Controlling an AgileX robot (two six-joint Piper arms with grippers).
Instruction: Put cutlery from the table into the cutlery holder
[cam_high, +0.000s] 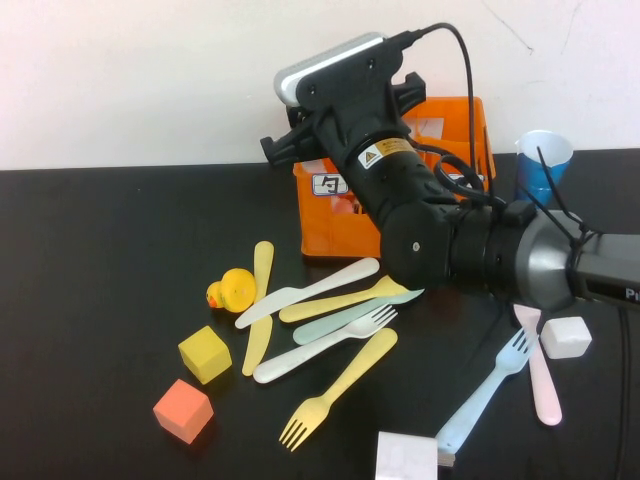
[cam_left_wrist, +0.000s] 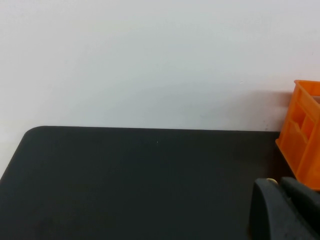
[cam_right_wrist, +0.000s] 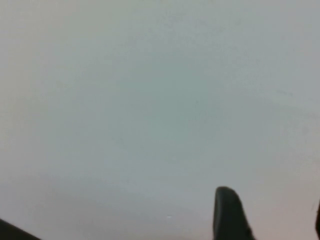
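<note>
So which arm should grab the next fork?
The right. Its hand hovers at the orange cutlery holder, with the cutlery pile close by on the table. The left hand sits high over bare tabletop further left, outside the overhead view.

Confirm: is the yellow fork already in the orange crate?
No. In the high view the yellow fork lies flat on the table, in front of the orange crate.

Readable only in part: a black Chinese character on the white label (cam_high: 329, 184) of the cutlery holder (cam_high: 470, 125), a yellow warning sticker (cam_high: 381, 153) on the right arm (cam_high: 440, 235).
</note>
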